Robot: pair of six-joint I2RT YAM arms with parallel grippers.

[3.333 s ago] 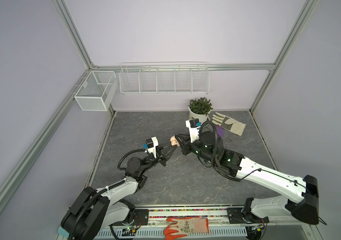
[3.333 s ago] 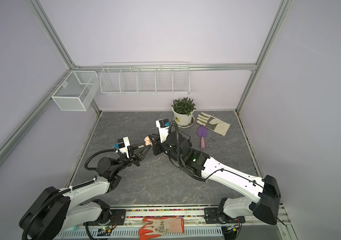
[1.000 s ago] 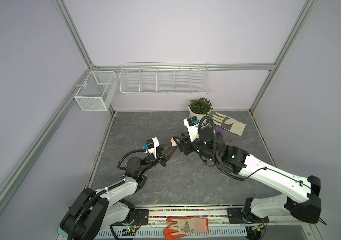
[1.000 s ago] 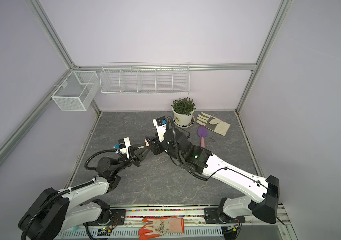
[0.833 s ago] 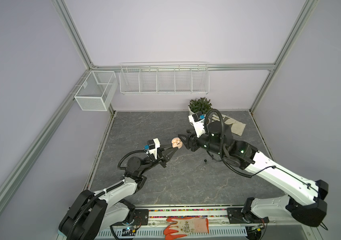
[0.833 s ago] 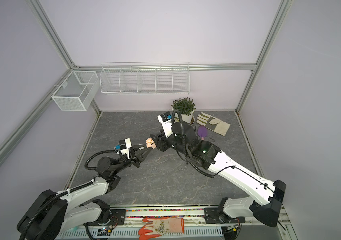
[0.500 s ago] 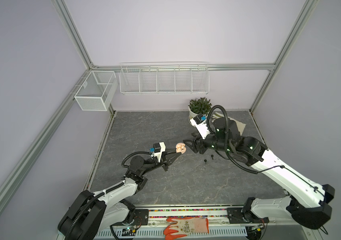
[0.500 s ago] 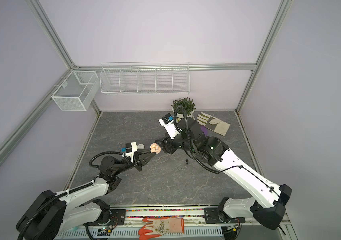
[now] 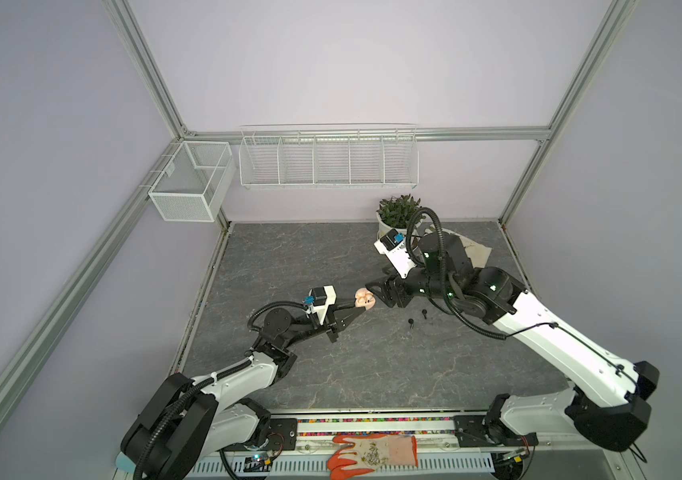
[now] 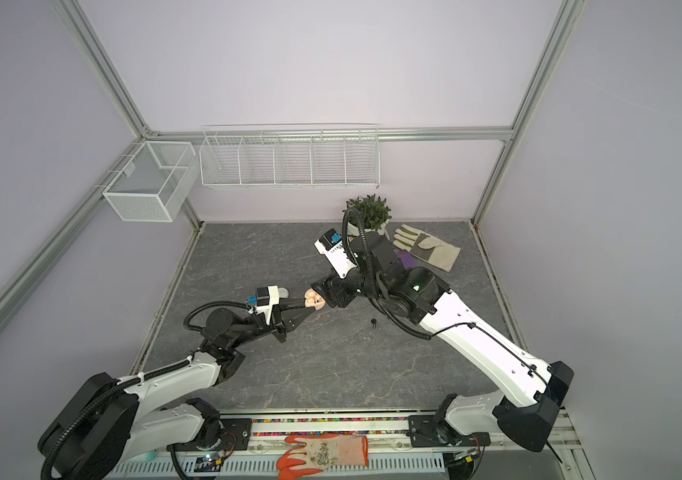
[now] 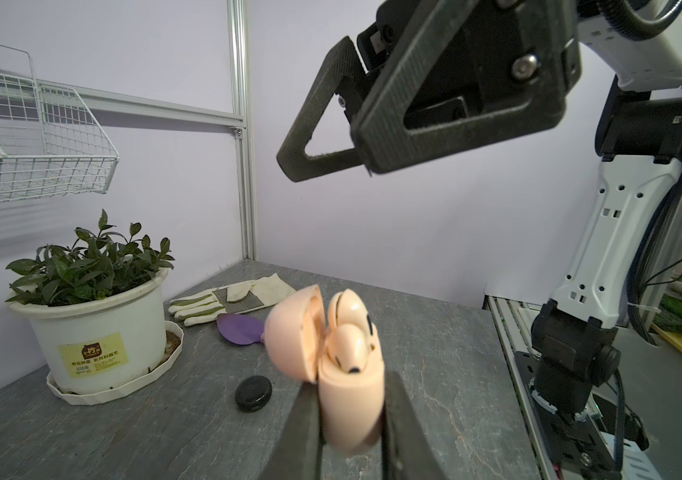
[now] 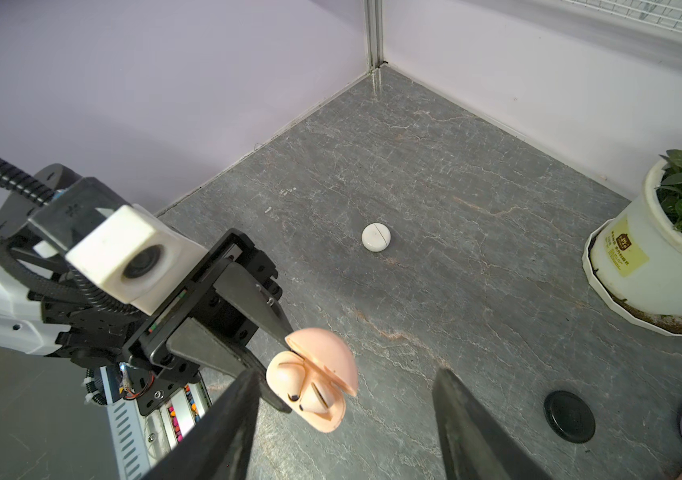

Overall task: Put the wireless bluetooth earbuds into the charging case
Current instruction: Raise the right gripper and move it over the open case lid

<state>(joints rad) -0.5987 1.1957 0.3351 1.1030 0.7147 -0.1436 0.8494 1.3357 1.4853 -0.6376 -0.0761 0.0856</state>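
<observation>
open case [image 11: 352, 411], mouth upward (earbuds [image 11: 349, 345] seated) — pinched

Both top views look down from high above the front edge onto my whole surface [image 9: 331, 257] and both arms. They face the back wall, far off and nearly alike. My left wrist camera sits low and close behind my left hand [image 11: 349, 386], facing the plant [image 11: 90, 257] and my right hand [image 11: 327, 166]. My right wrist camera looks steeply down; both wrist views share the pink case [image 12: 310, 386].
</observation>
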